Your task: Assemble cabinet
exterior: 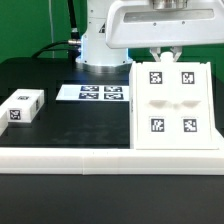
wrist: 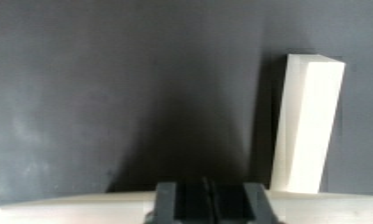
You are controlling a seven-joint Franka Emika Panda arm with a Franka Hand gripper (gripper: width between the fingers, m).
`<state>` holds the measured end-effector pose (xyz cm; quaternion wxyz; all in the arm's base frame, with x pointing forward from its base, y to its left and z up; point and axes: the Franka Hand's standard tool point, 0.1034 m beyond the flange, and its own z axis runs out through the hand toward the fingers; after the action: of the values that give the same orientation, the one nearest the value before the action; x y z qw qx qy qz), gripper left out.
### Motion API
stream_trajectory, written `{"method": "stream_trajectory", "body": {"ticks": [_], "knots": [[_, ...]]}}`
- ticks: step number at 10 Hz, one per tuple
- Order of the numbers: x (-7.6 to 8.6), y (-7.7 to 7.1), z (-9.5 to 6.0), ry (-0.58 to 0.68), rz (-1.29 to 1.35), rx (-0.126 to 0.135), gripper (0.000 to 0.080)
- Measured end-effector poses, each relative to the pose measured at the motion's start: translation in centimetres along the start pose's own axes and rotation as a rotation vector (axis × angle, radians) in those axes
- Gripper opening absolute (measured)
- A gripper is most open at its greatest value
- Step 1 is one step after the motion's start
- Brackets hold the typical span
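The cabinet body (exterior: 170, 105), a large white box face with four marker tags, lies at the exterior view's right on the black table. My gripper (exterior: 163, 52) hangs at its far edge, fingers pressed together with nothing between them. In the wrist view the shut gripper (wrist: 211, 202) sits just over a white edge (wrist: 76, 210). A long white bar (wrist: 307, 120) runs away from that edge over the dark table; I cannot tell which part it belongs to. A small white panel (exterior: 22, 106) with marker tags lies at the exterior view's left, well away from the gripper.
The marker board (exterior: 92, 93) lies flat at the back middle of the table. A long low white rail (exterior: 70, 156) runs along the table's front edge. The robot's base (exterior: 100, 45) stands behind the marker board.
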<state>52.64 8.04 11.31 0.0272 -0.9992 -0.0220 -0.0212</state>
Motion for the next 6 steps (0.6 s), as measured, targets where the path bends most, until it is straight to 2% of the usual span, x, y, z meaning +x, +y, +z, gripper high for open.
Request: {"method": "stream_trajectory", "body": {"ticks": [2,6], "knots": [[0.66,-0.04,-0.86,-0.028,0.000,0.004,0.0002],[0.47,0.06,-0.57,-0.031,-0.003,0.003,0.0002]]}}
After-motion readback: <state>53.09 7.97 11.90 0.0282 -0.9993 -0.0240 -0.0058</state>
